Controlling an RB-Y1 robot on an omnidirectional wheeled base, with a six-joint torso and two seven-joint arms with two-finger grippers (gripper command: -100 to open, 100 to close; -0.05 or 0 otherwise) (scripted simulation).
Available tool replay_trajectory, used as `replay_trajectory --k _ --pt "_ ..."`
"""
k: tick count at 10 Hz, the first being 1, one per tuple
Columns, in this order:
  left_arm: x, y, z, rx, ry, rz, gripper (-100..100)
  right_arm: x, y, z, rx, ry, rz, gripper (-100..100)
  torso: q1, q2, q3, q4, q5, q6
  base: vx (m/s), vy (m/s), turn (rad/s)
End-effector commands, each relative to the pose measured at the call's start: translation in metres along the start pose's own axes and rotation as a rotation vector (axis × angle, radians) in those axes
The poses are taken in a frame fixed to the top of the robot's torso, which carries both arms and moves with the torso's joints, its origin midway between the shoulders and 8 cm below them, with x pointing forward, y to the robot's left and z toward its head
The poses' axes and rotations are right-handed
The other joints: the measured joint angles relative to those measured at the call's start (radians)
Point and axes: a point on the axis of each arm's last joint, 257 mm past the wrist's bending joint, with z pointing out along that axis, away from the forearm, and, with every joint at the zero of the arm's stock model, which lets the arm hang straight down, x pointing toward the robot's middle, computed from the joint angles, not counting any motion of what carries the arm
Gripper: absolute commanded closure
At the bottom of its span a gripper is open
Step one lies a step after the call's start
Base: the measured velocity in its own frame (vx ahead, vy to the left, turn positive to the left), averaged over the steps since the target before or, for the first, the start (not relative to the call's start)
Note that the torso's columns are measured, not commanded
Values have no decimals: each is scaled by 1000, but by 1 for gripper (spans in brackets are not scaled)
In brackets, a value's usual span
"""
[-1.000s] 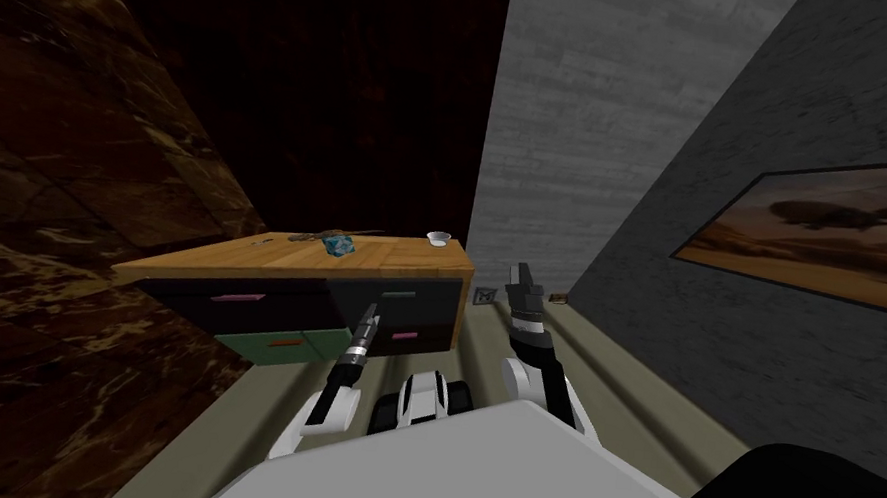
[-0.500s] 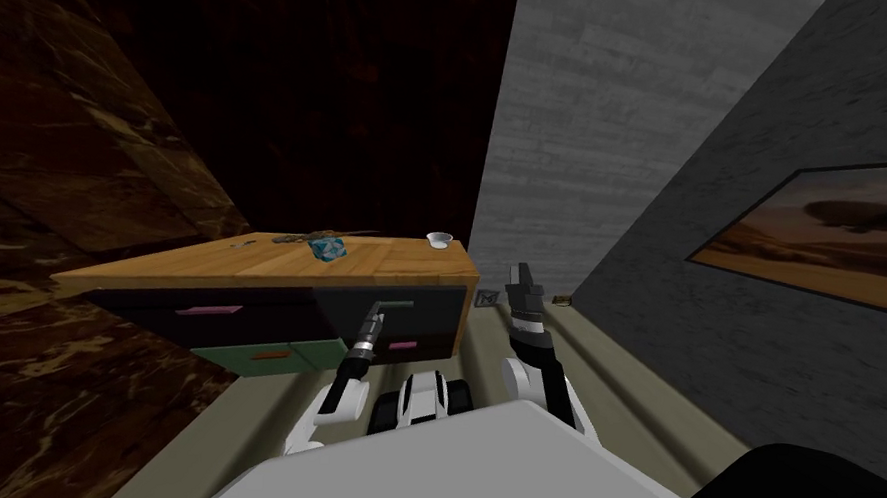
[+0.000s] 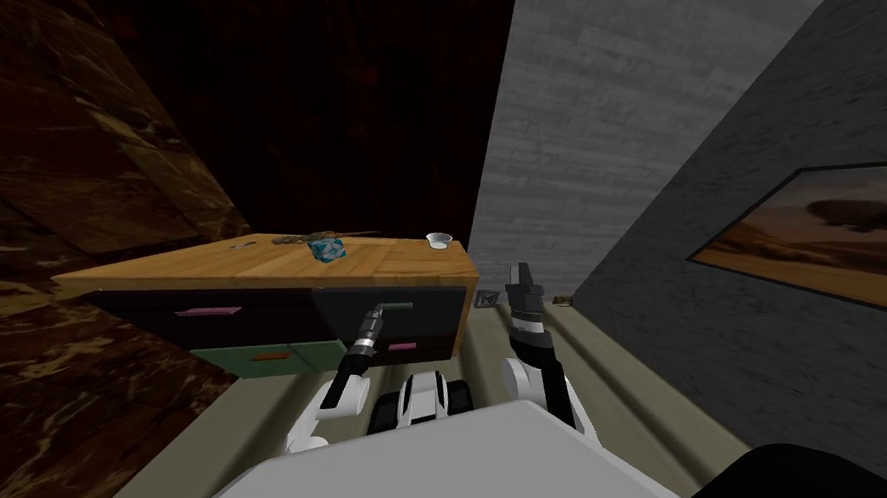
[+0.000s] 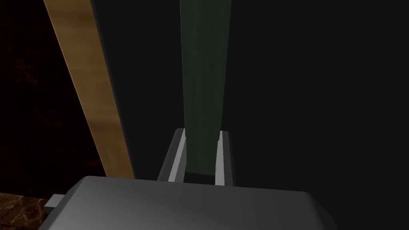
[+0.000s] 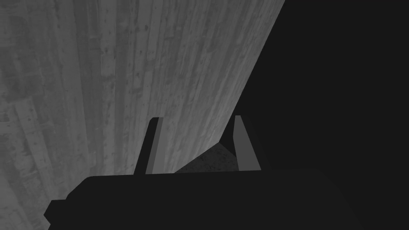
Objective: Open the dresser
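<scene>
Dresser (image 3: 269, 264) stands directly ahead; left gripper (image 4: 201, 133) is clamped on the dark green handle (image 4: 203, 80) of its upper right drawer; right gripper (image 5: 196, 118) is raised alongside, fingers apart; grasp made, drawer apparently unopened; pull outstanding.

Head view steeply down at dresser (image 3: 260, 263), left wrist close on handle (image 4: 203, 80)

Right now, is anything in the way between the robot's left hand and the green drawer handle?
No, nothing visible is in the way. The left gripper is right on the dark green handle. Its two fingers press the handle's sides, close to the dresser's black drawer front.
</scene>
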Motion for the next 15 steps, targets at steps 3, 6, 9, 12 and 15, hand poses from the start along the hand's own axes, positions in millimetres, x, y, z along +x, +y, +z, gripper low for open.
replay_trajectory --k 3,6,9,12,15 --pt "2 -2 -4 -7 8 0 100 0 0 0 0 0 0 0 -1 -2 -1 2 -1 0 -199 3 18" --pt "3 1 -8 -15 11 0 100 0 0 0 0 0 0 0 -2 -4 -3 1 -2 0 -150 -4 18" --pt "4 -10 -1 -13 16 -1 -100 0 0 0 0 0 0 0 1 -3 -2 2 -1 0 -183 27 13" --pt "4 -25 14 -13 19 -1 -100 0 0 0 0 0 0 0 -1 -14 -9 -2 -1 0 -22 -10 9" --pt "5 -41 27 -13 21 -1 -100 0 0 0 0 0 0 0 0 -3 -2 2 -1 0 -28 -2 9"
